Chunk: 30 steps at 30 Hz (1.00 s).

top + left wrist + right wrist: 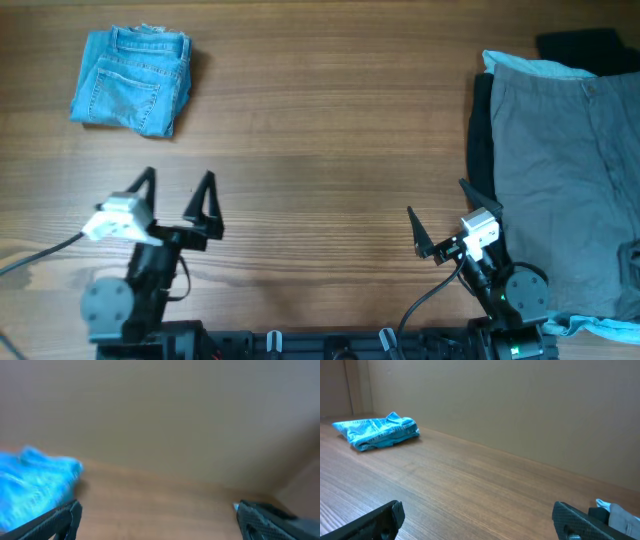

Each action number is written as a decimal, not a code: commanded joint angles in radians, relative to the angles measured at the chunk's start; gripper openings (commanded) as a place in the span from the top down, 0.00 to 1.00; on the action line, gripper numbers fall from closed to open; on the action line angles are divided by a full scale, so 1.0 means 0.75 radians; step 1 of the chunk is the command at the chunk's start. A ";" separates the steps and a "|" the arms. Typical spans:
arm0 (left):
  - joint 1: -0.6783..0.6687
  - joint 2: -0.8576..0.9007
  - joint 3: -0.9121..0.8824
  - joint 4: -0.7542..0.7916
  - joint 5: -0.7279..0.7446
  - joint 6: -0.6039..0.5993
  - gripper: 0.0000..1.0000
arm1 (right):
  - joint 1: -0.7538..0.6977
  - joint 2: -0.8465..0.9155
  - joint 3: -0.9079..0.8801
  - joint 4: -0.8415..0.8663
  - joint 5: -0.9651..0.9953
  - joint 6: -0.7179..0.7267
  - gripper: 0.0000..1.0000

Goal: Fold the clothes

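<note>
Both apart, holding nothing: left fingers, right fingers; folded jeans far-left; grey trousers right.

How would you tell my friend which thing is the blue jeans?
On the wooden table, go to the far left corner. There sits a small folded bundle of light-blue jeans, pocket up, all alone. The other clothes are grey and black, piled at the right edge.

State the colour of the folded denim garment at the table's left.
Light blue; the folded denim jeans show best in the overhead view.
</note>
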 commanded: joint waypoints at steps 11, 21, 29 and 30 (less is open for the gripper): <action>-0.020 -0.295 -0.456 0.042 -0.098 -0.056 0.00 | 0.004 -0.009 -0.002 0.005 -0.025 0.024 0.00; -0.020 -0.294 -0.540 0.113 -0.097 -0.056 0.00 | 0.004 -0.009 -0.002 0.005 -0.025 0.024 0.00; -0.020 -0.291 -0.540 0.113 -0.097 -0.056 0.00 | 0.004 -0.009 -0.002 0.005 -0.025 0.024 0.00; -0.020 -0.290 -0.540 0.113 -0.097 -0.056 0.00 | 0.004 -0.009 -0.002 0.005 -0.025 0.025 0.00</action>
